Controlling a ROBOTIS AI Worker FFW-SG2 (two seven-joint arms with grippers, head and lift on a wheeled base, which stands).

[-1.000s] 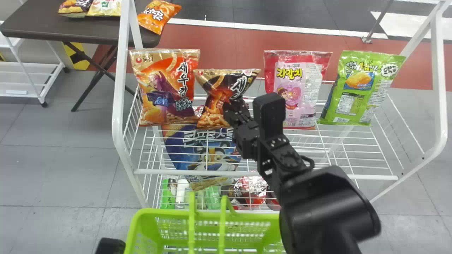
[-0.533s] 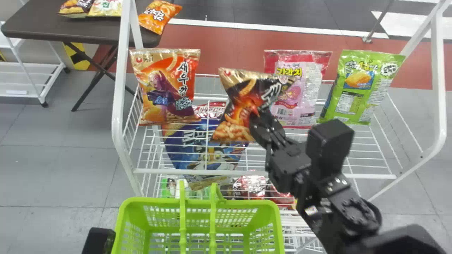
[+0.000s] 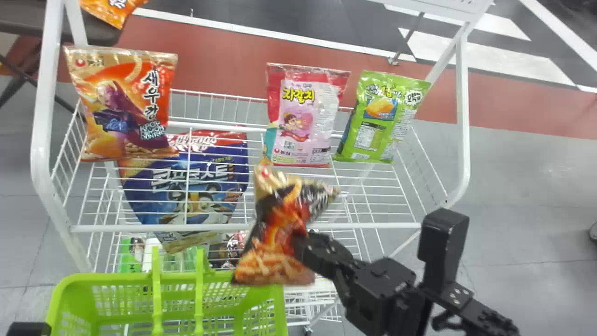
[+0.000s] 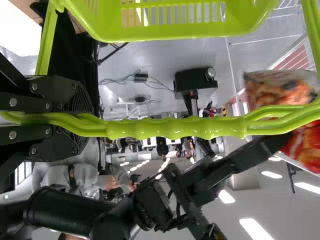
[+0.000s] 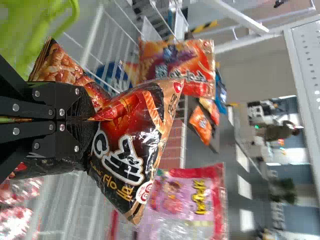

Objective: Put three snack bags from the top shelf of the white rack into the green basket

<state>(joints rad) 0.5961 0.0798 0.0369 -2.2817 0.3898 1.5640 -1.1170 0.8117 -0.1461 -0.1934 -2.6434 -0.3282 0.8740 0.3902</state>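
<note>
My right gripper (image 3: 301, 238) is shut on the black-and-orange snack bag (image 3: 280, 224), held in front of the white rack (image 3: 233, 227), its bottom overlapping the green basket's (image 3: 266, 280) back right rim. In the right wrist view the gripper (image 5: 91, 119) pinches the crumpled middle of that bag (image 5: 135, 130). At the bottom left corner a black part of my left gripper (image 3: 25, 328) shows; in the left wrist view the gripper (image 4: 85, 119) is shut on the basket handle (image 4: 175, 128). On the top shelf stand an orange bag (image 3: 123, 107), a pink bag (image 3: 303, 116) and a green bag (image 3: 378, 116).
A large blue bag (image 3: 186, 186) shows through the shelf wires, on a lower level. The rack's left post (image 3: 42, 116) and right post (image 3: 461, 116) rise beside the top shelf. A dark table (image 3: 28, 23) stands behind at the left.
The right gripper has lifted the black-and-orange bag off the top shelf and drawn it back toward the basket. The head view has swung right, shifting the rack and basket leftward in it.
</note>
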